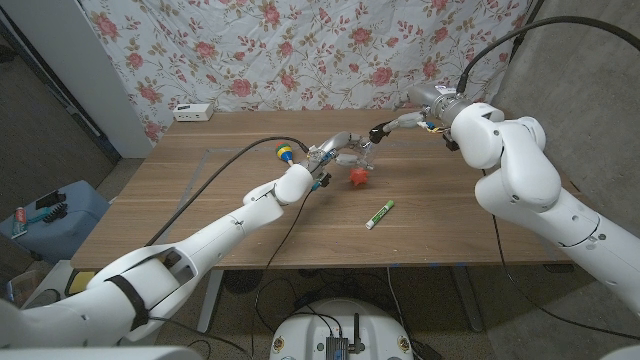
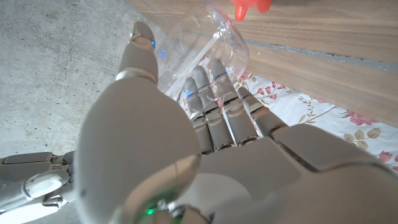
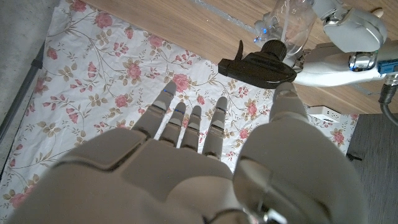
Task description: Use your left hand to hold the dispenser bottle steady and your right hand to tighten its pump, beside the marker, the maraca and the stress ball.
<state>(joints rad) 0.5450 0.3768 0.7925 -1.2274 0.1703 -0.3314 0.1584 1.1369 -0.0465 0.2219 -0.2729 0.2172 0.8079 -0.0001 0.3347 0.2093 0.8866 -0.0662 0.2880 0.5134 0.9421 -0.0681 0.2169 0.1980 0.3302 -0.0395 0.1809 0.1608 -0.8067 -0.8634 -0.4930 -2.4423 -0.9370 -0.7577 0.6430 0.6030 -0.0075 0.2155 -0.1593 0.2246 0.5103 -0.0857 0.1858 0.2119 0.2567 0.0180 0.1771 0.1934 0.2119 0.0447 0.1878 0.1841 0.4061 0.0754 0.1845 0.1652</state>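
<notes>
A wooden table (image 1: 250,235) is seen before a rose-printed cloth (image 1: 300,50). The clear dispenser bottle (image 2: 205,46) is gripped near mid-table by the left hand (image 1: 330,153), fingers wrapped around it. Its black pump (image 3: 258,65) is touched by the thumb of the right hand (image 3: 205,168), whose fingers are spread. No writing can be read on the green marker (image 1: 380,214), lying right of the red stress ball (image 1: 359,177). The maraca (image 1: 285,152) lies left of the bottle.

Left hand (image 1: 330,152) grips bottle (image 1: 352,156) — right hand (image 1: 392,124) above
</notes>
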